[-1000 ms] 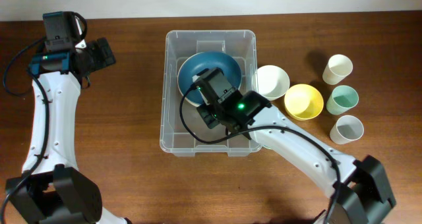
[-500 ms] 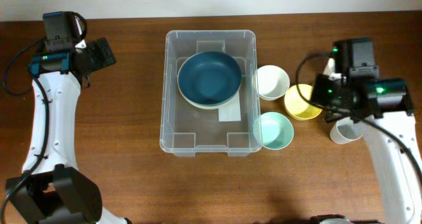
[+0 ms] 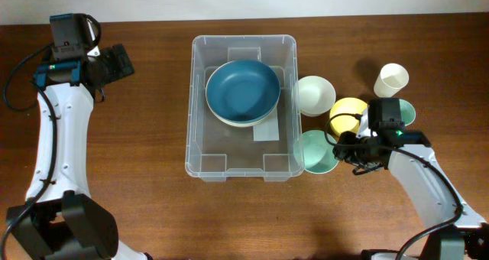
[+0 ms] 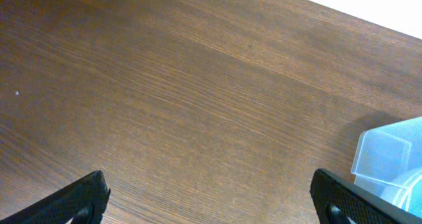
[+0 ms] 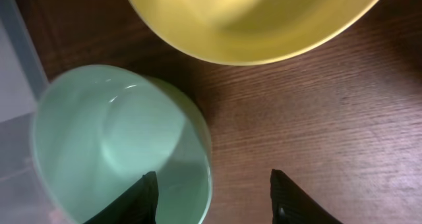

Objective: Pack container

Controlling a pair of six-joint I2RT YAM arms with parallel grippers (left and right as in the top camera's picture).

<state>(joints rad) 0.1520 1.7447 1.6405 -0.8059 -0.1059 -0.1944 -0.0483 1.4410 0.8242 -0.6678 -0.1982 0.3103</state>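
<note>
The clear container [image 3: 197, 141] stands mid-table and holds a dark blue bowl [image 3: 242, 90] stacked on a cream one. Right of it sit a white bowl [image 3: 315, 94], a yellow bowl [image 3: 351, 116] and a mint green bowl [image 3: 315, 153]. My right gripper [image 3: 345, 147] is low at the mint bowl's right rim. In the right wrist view it [image 5: 214, 199] is open, one finger inside the mint bowl [image 5: 112, 145] and the other outside over the wood, with the yellow bowl [image 5: 250, 20] beyond. My left gripper [image 3: 114, 61] hovers wide open far left, over bare wood [image 4: 211, 204].
A cream cup [image 3: 391, 79] and a mint cup [image 3: 403, 113] stand at the far right, the latter partly behind my right arm. The container's corner [image 4: 389, 159] shows at the right edge of the left wrist view. The mint bowl touches the container's right wall.
My right arm left the container, with the blue bowl staying inside, swung out to the right and came down at the mint bowl's rim. Its jaws parted. The left arm stayed put.
</note>
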